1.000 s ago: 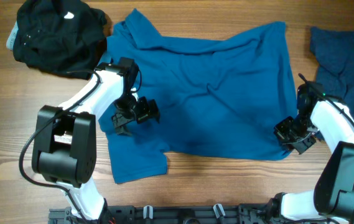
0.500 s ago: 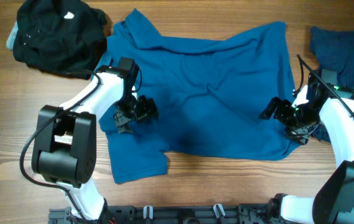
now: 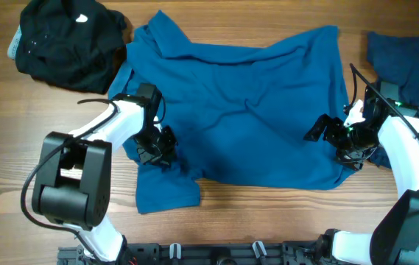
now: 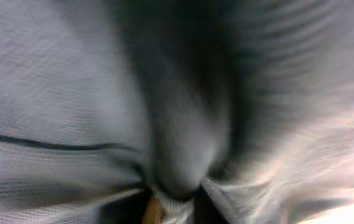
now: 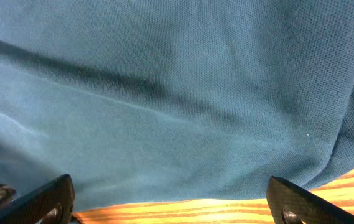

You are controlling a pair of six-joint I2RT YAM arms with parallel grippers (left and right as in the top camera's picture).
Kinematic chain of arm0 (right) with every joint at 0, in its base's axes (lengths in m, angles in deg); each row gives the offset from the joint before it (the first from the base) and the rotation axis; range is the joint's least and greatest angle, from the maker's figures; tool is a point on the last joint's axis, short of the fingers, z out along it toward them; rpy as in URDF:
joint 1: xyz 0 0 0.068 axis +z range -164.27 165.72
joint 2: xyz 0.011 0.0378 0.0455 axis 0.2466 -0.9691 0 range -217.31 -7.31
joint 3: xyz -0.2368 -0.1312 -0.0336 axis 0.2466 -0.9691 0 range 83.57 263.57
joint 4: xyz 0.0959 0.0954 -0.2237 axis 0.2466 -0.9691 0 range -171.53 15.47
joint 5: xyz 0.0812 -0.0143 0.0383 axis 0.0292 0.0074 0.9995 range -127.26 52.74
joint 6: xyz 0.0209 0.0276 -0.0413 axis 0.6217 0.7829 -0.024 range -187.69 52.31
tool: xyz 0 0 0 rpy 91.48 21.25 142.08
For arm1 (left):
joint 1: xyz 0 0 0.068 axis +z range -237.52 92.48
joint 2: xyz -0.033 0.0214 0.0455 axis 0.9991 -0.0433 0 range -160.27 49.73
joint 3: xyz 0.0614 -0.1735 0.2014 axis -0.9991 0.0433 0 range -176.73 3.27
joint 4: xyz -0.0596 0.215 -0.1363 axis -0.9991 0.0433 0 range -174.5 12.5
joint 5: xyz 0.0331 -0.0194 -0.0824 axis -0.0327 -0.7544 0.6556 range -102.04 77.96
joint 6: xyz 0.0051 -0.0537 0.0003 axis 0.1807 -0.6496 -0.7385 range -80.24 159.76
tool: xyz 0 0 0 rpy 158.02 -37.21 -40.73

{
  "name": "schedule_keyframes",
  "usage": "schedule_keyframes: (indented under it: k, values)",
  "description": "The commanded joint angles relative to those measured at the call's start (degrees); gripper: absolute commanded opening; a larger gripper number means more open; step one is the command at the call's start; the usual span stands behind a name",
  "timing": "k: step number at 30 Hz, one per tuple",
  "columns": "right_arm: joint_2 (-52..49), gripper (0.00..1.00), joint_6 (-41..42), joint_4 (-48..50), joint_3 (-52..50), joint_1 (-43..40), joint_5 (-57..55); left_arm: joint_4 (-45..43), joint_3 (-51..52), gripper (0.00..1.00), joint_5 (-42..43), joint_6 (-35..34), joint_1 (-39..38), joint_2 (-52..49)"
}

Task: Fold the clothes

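Your medium-blue polo shirt (image 3: 253, 110) lies spread across the middle of the table (image 3: 268, 221), wrinkled, its collar end towards the far left and one short sleeve hanging off its near left corner.

The left gripper (image 3: 156, 146) sits on the shirt's left edge, just above that sleeve. Its jaws are closed tight and they pinch a fold of the shirt; the cloth puckers around them in the overhead view. In the left wrist view you get only blurred, washed-out cloth (image 4: 71, 93) pressed close to the lens, gathered to a bunch at the bottom centre.

The right gripper (image 3: 332, 145) is over the shirt's right side, near its near right corner. Its jaws stand wide apart and hold nothing. The right wrist view shows the right gripper (image 5: 173, 202) with one dark fingertip (image 5: 43, 200) at each lower corner, the shirt's knit (image 5: 164, 93) filling the view between and beyond them, and a strip of wooden table (image 5: 183, 210) along the shirt's near hem.

Two more garments lie off the shirt. A black garment (image 3: 65, 40) is heaped just beyond its far left corner, touching it. A darker blue garment (image 3: 408, 66) lies to its right, apart from it, partly under the right arm.
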Motion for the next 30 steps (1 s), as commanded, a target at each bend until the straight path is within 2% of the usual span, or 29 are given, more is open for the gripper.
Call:
schedule_keyframes:
  k: [1, 7, 11, 15, 20, 22, 23, 24, 25, 30]
  values:
    - [0.8, 0.99, -1.0, 0.3, 0.9, -0.2, 0.9, 2.4, 1.3, 0.04, 0.0, 0.3, -0.3, -1.8]
    - [0.8, 0.99, -1.0, 0.5, 0.9, -0.2, 0.5, 5.8, 1.3, 0.08, -4.7, -2.5, -0.3, -1.8]
    - [0.8, 0.99, -1.0, 0.6, 0.9, -0.2, 0.5, 6.6, 1.3, 0.20, -4.7, -2.5, -0.3, -1.7]
    - [0.8, 1.00, -0.6, 0.4, 0.9, -0.2, -2.1, 7.0, 1.3, 0.39, -6.5, -3.1, 0.3, -1.1]
    - [0.8, 1.00, 5.6, -1.2, 0.9, -0.2, -10.6, 7.9, 1.3, 0.47, -10.6, -5.3, 2.7, 2.1]
    - [0.8, 1.00, 8.5, -1.4, 0.9, -0.2, -12.7, 8.2, 1.3, 0.64, -10.5, -5.3, 3.8, 4.1]
    - [0.8, 1.00, 9.8, -1.4, 0.8, -0.2, -12.9, 8.3, 1.3, 0.84, -10.5, -5.3, 4.3, 5.3]
    - [0.8, 1.00, 11.0, -1.3, 0.8, -0.2, -12.9, 8.4, 1.2, 0.93, -10.5, -5.2, 4.6, 6.6]
    - [0.8, 1.00, 12.3, -1.2, 0.8, -0.2, -12.9, 8.6, 1.2, 0.98, -10.5, -5.2, 4.8, 8.0]
    - [0.8, 1.00, 18.0, -1.1, 0.0, -0.2, -16.6, 9.4, 1.2, 1.00, -11.6, -5.1, 4.9, 16.3]
